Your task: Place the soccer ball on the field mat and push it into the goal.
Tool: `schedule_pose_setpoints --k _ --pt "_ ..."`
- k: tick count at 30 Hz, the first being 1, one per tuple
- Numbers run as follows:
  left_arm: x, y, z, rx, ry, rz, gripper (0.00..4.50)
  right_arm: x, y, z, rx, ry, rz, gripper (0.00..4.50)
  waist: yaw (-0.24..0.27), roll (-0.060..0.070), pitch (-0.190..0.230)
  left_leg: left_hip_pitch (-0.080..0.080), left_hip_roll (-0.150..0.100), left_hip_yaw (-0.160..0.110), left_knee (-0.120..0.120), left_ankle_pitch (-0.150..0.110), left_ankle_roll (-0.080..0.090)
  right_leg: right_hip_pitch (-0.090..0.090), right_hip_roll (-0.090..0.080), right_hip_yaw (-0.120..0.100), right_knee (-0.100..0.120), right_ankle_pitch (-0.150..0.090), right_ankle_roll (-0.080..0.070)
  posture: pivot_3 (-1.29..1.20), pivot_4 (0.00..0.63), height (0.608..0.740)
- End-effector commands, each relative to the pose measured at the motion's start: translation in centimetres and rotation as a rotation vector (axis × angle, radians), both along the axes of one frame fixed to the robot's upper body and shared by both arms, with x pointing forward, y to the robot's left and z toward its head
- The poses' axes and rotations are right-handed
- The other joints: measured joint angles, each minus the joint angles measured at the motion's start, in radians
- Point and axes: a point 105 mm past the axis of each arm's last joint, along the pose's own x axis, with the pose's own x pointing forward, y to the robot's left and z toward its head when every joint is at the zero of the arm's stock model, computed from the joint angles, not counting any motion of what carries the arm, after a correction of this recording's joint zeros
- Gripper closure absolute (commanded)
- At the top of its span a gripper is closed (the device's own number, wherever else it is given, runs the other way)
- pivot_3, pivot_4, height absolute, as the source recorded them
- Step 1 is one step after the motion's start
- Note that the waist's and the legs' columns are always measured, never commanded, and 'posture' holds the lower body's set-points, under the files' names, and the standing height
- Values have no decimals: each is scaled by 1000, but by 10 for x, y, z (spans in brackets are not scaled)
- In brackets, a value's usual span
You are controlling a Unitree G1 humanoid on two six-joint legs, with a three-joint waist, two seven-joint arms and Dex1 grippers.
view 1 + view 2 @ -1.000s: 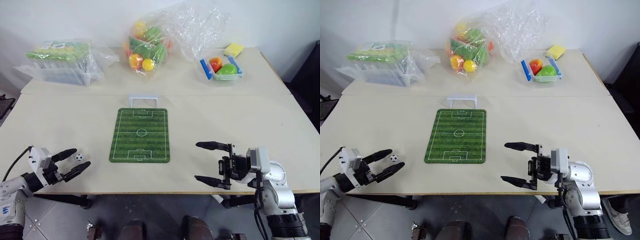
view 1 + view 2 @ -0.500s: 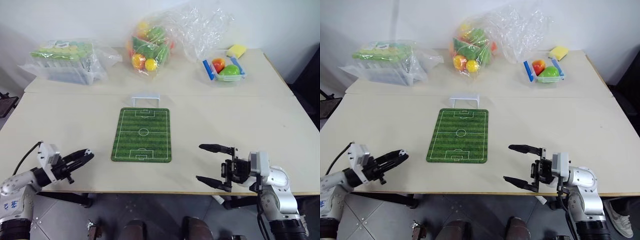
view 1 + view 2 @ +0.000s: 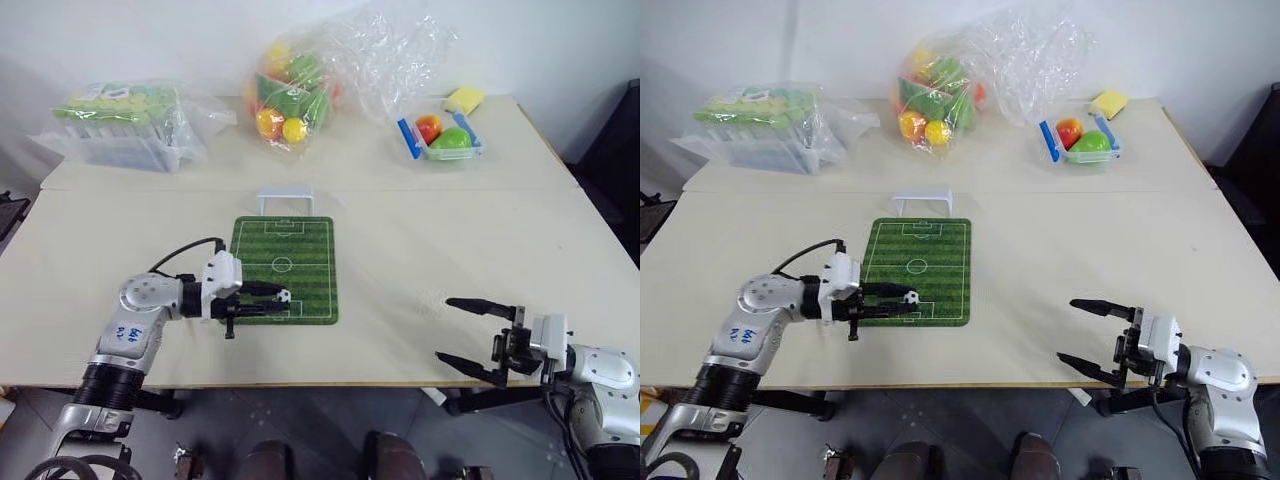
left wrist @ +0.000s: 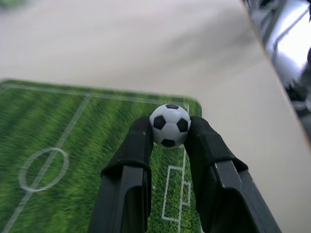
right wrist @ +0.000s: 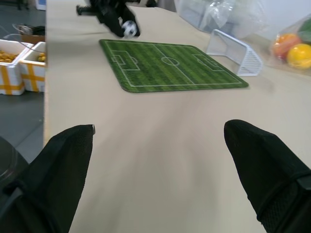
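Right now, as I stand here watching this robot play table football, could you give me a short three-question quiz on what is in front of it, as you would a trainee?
1. True or false: the soccer ball lies loose on the field mat.
2. What is the left gripper holding? A) a yellow toy fruit B) the soccer ball C) nothing
3. At which end of the field mat does the goal stand: the end near the robot or the far end?

Key
1. False: the left gripper pinches it between its fingertips, over the mat's near end.
2. B
3. The far end; the right gripper hangs open, away from the mat.
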Motion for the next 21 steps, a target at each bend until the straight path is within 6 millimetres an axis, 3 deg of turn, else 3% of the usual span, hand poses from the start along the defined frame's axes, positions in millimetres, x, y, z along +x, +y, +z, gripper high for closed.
schedule_pose_setpoints --k 1,14,15,18,20,21 --pt "3 1 -5 25 -22 -11 3653 -10 -5 9 -14 -30 -4 0 6 0 0 0 0 0 0 0 0 0 0 0 0 0 0 0 150 740" --pt "8 3 -15 42 3 -9 3653 -14 13 15 11 -26 -7 0 27 0 0 -2 0 0 3 0 1 0 0 0 -1 1 0 0 150 740" --pt "7 3 -16 43 9 -16 2966 -14 14 16 13 -25 -7 0 27 0 0 -2 0 0 3 0 1 0 0 0 -1 1 0 0 150 740" --pt "4 1 -15 38 1 -37 2063 -14 17 17 19 -21 -8 0 27 0 0 -2 0 0 3 0 1 0 0 0 -1 1 0 0 150 740" --pt "3 0 -13 27 -26 -44 1580 -13 21 18 29 -15 -5 0 27 0 0 -2 0 0 3 0 1 0 0 0 -1 1 0 0 150 740" --pt "3 -1 -11 19 -32 -40 1580 -13 23 18 34 -11 -2 0 27 0 0 -2 0 0 3 0 1 0 0 0 -1 1 0 0 150 740"
